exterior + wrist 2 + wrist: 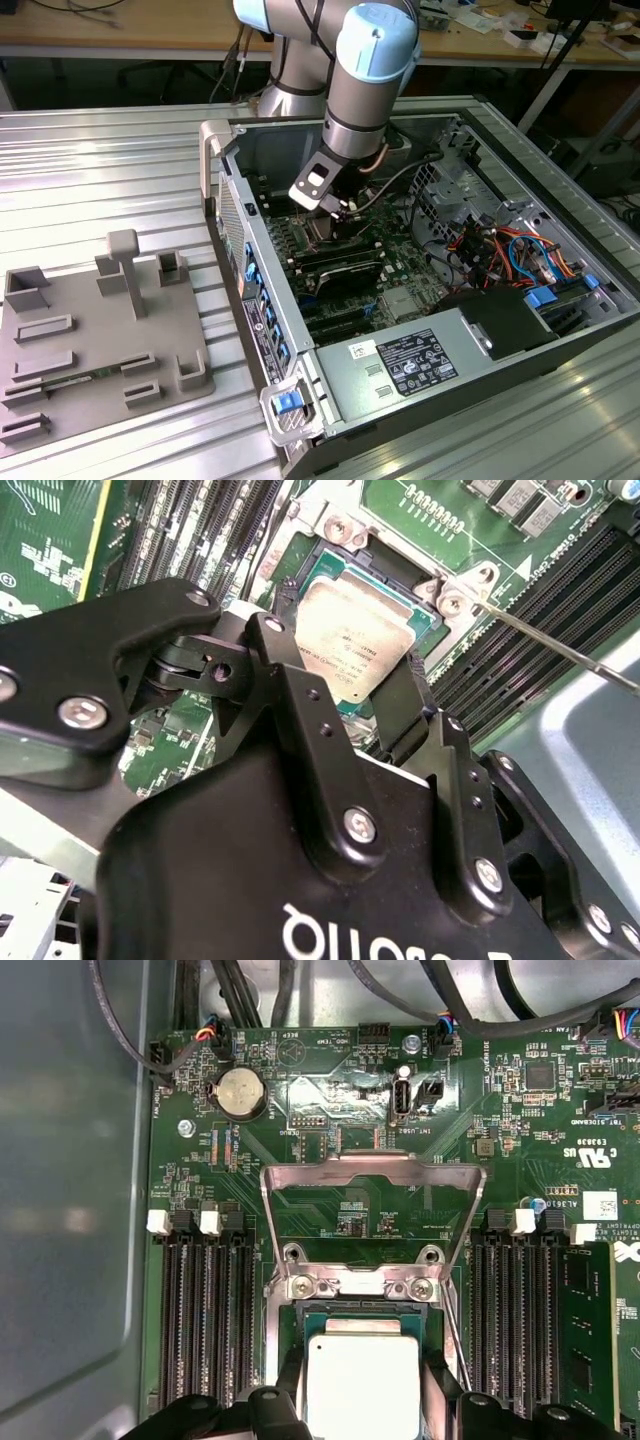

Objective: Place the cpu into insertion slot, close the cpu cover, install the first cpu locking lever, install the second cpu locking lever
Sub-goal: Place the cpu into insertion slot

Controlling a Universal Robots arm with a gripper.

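Gripper [345,668]: clamped on the cpu [350,630], opposite edges.
Insertion slot [388,573]: directly beneath the cpu.
Cpu cover [365,1167]: hinged open.

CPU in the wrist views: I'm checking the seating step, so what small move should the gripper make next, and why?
Probably ease the cpu straight down. The gripper holds it by two opposite edges, squared over the insertion slot, and the cpu cover stands open, clear of the way. Whether the chip is fully seated cannot be told.
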